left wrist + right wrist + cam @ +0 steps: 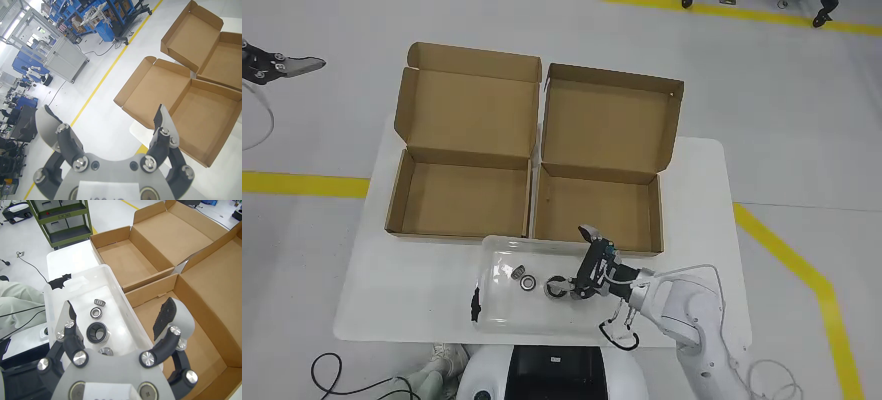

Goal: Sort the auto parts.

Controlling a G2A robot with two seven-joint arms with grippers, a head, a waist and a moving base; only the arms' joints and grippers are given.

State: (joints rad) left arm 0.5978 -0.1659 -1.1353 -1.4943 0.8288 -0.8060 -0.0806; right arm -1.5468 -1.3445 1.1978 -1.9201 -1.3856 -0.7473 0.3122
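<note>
The move ahead turned on the big ring (pixel 97 332). In the top view it lay in the clear bin (pixel 500 306) at the lower middle of the frame, just left of the right gripper (pixel 118 313), which hung over the bin's right end. The right wrist view showed the ring under the gap between the spread fingers, closer to one finger (pixel 70 311) than to the other. Its bore looked to face roughly upward, so a grip would probably have to close across its outer wall.

A smaller bearing (pixel 96 313) and a roller cage (pixel 99 302) lay beyond it, further left in the top view, and a small cone (pixel 105 351) sat nearest the wrist. The right arm came in from the lower right corner of the top view, its wrist nearly level above the bin, and it held nothing.

The left gripper (pixel 282 65) was far less handy: it hung at the upper left edge of the top view, out over the floor and well apart from the table (pixel 692 200), with its fingers also spread wide and nothing between them.

Two open boxes — the left box (pixel 457 200) and the right box (pixel 597 210) — stood side by side just above the bin in the top view, with no parts in them, so by my reading the sorting had hardly begun.
</note>
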